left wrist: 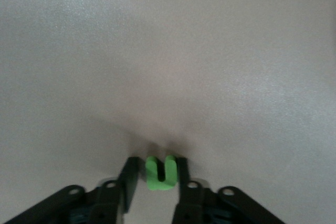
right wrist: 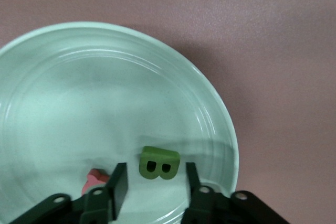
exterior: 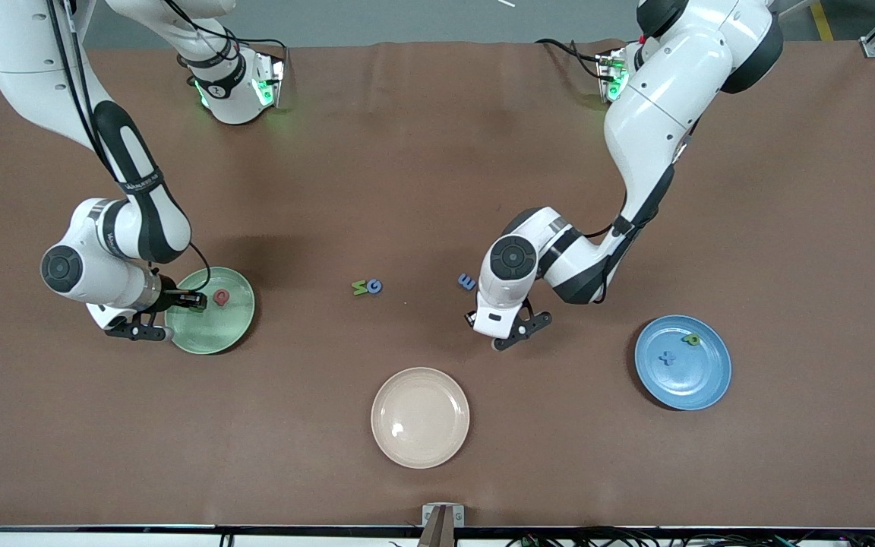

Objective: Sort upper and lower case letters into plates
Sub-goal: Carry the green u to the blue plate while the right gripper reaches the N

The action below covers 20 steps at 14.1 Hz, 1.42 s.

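My right gripper [exterior: 191, 302] hangs open over the pale mint green plate [exterior: 213, 334]. In the right wrist view a dark green B [right wrist: 158, 162] lies in that plate [right wrist: 79, 93], between the spread fingers of the gripper [right wrist: 155, 172] and touching neither. A red letter [exterior: 221, 298] lies beside it. My left gripper [exterior: 500, 342] is down at the table between the cream plate and a blue E [exterior: 467, 282]. In the left wrist view that gripper [left wrist: 157, 162] is closing on a bright green letter [left wrist: 159, 176]. The blue plate [exterior: 703, 380] holds a blue letter [exterior: 667, 357] and a green one [exterior: 692, 339].
A green letter [exterior: 360, 287] and a blue letter [exterior: 374, 286] lie together mid-table. The cream-beige plate [exterior: 420, 417] sits nearest the front camera, with nothing in it. Brown cloth covers the table.
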Each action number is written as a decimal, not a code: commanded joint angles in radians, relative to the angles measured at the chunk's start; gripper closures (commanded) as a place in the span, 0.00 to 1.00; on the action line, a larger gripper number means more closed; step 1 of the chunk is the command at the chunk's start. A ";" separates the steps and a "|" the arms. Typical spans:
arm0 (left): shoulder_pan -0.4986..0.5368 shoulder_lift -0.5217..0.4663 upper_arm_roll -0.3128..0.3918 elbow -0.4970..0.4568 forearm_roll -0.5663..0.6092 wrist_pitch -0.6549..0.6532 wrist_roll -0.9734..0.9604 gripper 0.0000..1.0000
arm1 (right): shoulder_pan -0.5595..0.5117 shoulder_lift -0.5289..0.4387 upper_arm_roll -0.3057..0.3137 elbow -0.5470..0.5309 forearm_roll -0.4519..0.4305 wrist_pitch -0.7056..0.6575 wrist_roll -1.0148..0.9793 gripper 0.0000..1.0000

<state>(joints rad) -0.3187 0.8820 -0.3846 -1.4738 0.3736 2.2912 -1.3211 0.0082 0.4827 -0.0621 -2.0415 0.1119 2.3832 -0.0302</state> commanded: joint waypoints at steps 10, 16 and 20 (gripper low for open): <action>0.251 -0.150 -0.017 -0.039 0.038 -0.096 0.337 0.98 | 0.372 -0.023 0.018 0.139 0.023 -0.110 0.712 0.00; 0.505 -0.175 -0.040 -0.111 0.036 -0.102 0.739 0.98 | 0.469 0.068 0.015 0.130 0.022 0.054 1.010 0.00; 0.601 -0.155 -0.040 -0.117 0.038 -0.099 0.879 0.93 | 0.515 0.103 0.015 0.130 0.020 0.117 1.217 0.00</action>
<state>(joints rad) 0.2624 0.7358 -0.4105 -1.5666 0.3980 2.1888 -0.4635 0.4882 0.5820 -0.0362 -1.9070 0.1318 2.4826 1.0820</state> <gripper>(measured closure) 0.740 0.000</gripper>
